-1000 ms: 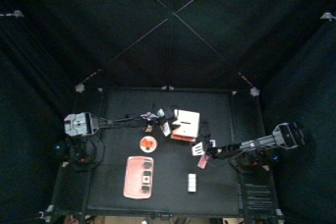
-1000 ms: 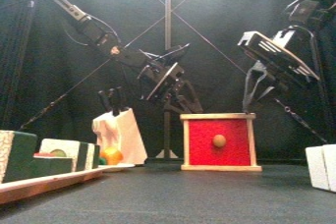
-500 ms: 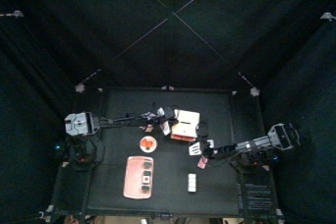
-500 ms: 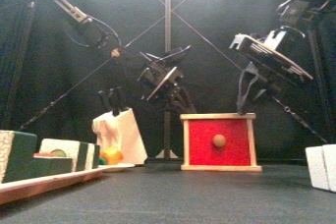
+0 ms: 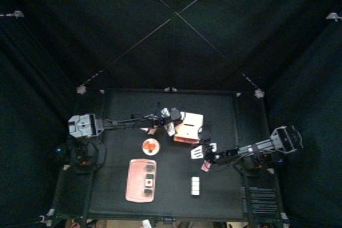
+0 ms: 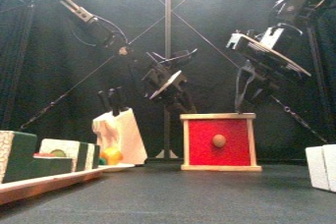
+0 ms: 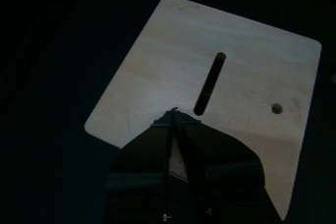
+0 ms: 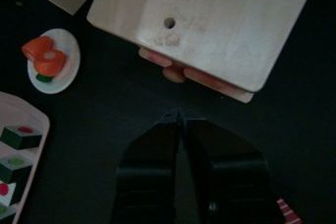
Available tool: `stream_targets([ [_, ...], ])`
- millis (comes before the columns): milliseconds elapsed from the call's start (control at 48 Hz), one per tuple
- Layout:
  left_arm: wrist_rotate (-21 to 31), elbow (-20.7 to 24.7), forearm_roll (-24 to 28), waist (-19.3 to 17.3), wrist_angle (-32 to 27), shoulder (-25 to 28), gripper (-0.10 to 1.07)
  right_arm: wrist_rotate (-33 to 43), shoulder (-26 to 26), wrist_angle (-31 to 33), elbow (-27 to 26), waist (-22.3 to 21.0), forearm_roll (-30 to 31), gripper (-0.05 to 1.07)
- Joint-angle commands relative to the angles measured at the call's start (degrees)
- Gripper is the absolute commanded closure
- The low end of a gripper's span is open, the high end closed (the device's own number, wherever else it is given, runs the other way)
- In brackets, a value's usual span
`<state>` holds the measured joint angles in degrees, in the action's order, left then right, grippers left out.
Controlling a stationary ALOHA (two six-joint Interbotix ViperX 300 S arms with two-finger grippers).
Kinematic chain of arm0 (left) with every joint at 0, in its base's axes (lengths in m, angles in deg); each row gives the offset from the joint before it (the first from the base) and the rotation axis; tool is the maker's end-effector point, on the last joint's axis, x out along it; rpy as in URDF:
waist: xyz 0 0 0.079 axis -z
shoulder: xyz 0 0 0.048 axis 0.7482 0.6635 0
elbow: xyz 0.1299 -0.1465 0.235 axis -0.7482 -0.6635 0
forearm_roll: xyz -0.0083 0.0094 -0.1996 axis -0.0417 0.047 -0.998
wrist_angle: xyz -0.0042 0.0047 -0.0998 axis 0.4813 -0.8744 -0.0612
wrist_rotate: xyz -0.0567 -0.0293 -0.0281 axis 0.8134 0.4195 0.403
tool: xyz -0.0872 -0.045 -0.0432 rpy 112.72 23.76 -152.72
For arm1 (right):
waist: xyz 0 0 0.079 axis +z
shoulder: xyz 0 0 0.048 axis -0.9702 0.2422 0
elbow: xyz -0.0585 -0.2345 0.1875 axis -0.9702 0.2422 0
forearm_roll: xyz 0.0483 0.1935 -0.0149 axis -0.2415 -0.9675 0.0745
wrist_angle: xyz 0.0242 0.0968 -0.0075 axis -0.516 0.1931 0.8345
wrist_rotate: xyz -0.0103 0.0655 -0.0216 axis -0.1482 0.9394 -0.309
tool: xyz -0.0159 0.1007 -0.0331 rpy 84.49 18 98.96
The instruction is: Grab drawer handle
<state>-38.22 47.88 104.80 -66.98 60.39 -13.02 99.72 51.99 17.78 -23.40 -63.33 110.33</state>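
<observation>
The drawer (image 6: pixel 218 141) is a small box with a red front and a white top (image 5: pixel 191 124). Its round handle (image 6: pixel 219 140) sits in the middle of the front and shows as a reddish knob (image 8: pixel 161 59) in the right wrist view. My right gripper (image 6: pixel 253 95) hangs open above the table, in front of the drawer's right side in the top view (image 5: pixel 211 153), touching nothing. My left gripper (image 6: pixel 168 79) hovers up behind the drawer's left side, jaws a little apart and gripping the edge of a pale panel. The left wrist view shows the panel's slot beyond that gripper (image 7: pixel 178 120).
A pink tray (image 5: pixel 142 179) with small blocks lies at the front left. A white plate (image 8: pixel 50 56) carries a red-orange item. A pale knife block (image 6: pixel 118 135) stands left of the drawer. White blocks (image 5: pixel 195 185) lie near the table's front.
My right gripper's fingers have spread apart. The left gripper's jaws have drawn closer together. The drawer has not moved.
</observation>
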Motion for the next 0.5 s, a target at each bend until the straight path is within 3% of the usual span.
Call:
stream_targets([
  [0,0.1,-0.4,0.1,-0.6,-1.1,-0.1,0.45,0.1,-0.6,0.3,-1.0,-0.2,0.4,0.47],
  [479,0.1,-1.1,-0.1,-0.6,-1.1,-0.8,0.45,0.0,4.3,1.2,-4.3,-2.2,-2.4,0.14],
])
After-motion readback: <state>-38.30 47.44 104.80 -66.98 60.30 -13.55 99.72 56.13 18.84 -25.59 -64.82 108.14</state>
